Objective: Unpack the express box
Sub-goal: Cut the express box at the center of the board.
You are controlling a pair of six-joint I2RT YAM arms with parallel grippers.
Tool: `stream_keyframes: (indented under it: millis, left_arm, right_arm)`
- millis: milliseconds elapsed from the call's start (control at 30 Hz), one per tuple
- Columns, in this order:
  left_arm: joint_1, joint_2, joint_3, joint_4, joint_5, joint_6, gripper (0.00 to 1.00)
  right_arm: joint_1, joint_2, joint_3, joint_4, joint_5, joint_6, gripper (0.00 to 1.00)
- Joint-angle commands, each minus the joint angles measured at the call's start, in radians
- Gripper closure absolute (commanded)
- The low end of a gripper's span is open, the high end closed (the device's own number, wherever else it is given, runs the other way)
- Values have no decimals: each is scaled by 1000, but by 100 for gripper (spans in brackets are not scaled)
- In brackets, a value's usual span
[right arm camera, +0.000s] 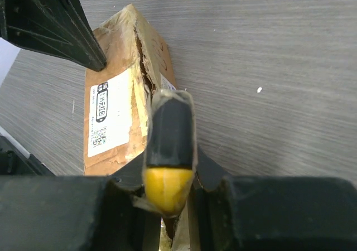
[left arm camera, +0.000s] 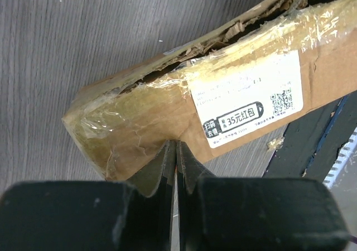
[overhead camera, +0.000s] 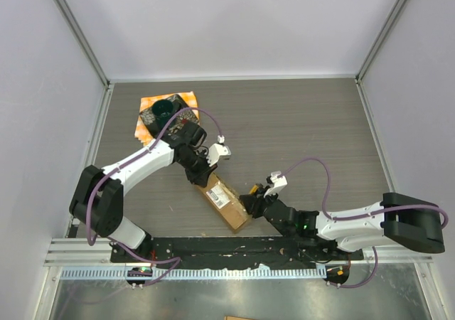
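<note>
The express box (overhead camera: 223,200) is an oblong brown cardboard parcel with a white label, lying slantwise on the table. Its taped long seam (left arm camera: 234,36) is torn open. My left gripper (overhead camera: 200,172) is at the box's far-left end. In the left wrist view this gripper (left arm camera: 174,146) is shut, its tips resting against the box's (left arm camera: 167,106) lower edge with nothing visible between them. My right gripper (overhead camera: 253,205) is at the near-right end. It (right arm camera: 170,170) is shut on a black-and-yellow tool (right arm camera: 169,145) whose black end sticks up from the fingers.
A dark dish (overhead camera: 163,108) sits on an orange cloth (overhead camera: 151,131) at the back left, behind the left arm. A black mounting rail (overhead camera: 234,246) runs along the near table edge. Enclosure walls and metal posts (overhead camera: 78,28) bound the table.
</note>
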Motion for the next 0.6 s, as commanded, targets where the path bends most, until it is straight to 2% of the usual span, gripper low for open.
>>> stream_keyframes:
  millis: [0, 133, 333, 567]
  left_arm:
    - [-6, 113, -103, -29, -213, 70, 92]
    - [-9, 113, -108, -19, -202, 73, 92]
    - [-11, 112, -82, -54, -175, 69, 92]
    - [-9, 92, 56, -147, -107, 55, 92]
  right_arm:
    - [-19, -48, 7, 30, 40, -203, 99]
    - [-19, -36, 59, 50, 48, -325, 99]
    - [-9, 22, 60, 136, 29, -324, 99]
    - [44, -91, 126, 84, 39, -471, 99]
